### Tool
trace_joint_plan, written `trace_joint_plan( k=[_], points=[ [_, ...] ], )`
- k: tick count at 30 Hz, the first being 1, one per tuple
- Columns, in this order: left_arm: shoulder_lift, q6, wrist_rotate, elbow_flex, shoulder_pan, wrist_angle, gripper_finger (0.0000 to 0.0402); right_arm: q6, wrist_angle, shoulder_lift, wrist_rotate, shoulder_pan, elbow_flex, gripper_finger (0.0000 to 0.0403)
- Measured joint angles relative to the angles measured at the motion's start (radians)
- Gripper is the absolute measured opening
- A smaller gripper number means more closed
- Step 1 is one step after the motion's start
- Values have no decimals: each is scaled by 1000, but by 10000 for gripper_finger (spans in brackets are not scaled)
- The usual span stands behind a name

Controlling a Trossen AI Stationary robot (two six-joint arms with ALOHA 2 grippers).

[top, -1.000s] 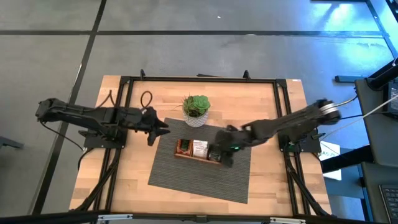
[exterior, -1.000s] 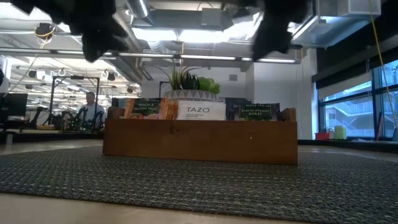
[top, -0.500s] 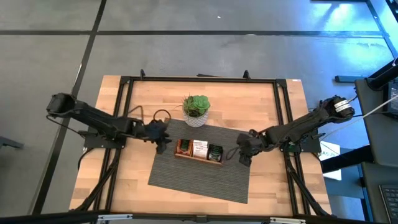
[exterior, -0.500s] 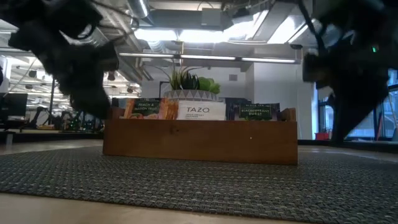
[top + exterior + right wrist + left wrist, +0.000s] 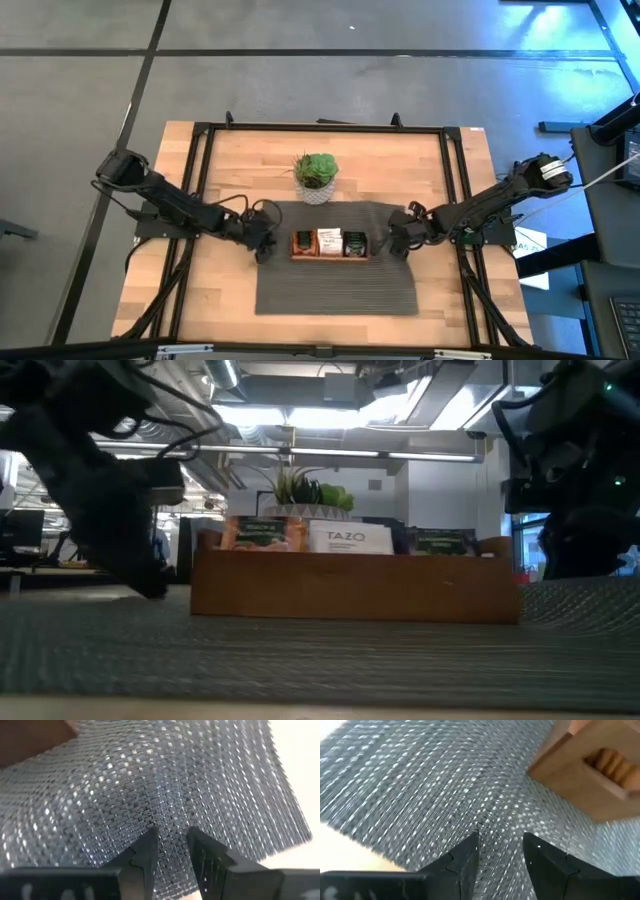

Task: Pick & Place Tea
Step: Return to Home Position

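The tea sachets stand upright in a brown wooden tray (image 5: 330,257) on the middle of a grey woven mat (image 5: 335,288): an orange one (image 5: 262,532), a white one (image 5: 345,538) and a dark one (image 5: 445,542). My left gripper (image 5: 264,250) is low over the mat just left of the tray, open, with only mat between its fingers (image 5: 501,840). My right gripper (image 5: 397,245) is low over the mat just right of the tray, open with a narrower gap (image 5: 172,834). Both point slantingly down. My left gripper's fingertips (image 5: 470,845) are down at the mat's surface (image 5: 490,815) near its left edge, slanting in from the table's left; I cannot tell whether they touch it. My right gripper's fingertips (image 5: 150,840) are likewise at the mat (image 5: 170,805) near its right edge; I cannot tell whether they touch it.
A potted green plant (image 5: 316,177) stands on the wood just beyond the mat's far edge. Black frame rails (image 5: 200,180) run along the table's sides. Bare wood lies left and right of the mat.
Both grippers have come down to the mat, the left moving toward the near edge, the right drawing back from over the tray toward the table's right. The mat, which lay askew, has turned square with the table edges, and the tray has turned with it.
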Motion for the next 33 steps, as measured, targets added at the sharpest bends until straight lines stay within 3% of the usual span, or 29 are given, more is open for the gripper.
trace_joint_plan(
  k=[4, 12, 22, 33],
  points=[
    [-13, -34, 24, 17, -62, -7, 148, -17, -5, 4, 38, -1, 12, 113],
    [-16, -171, -55, 22, -113, -145, 148, -27, -2, 4, 2, -3, 18, 113],
    [-15, -179, -141, 19, -107, -201, 148, -29, 2, 4, -48, -3, 19, 113],
    [-112, -159, -123, 27, -161, -238, 148, -32, -10, -77, -38, 8, 11, 113]
  ],
)
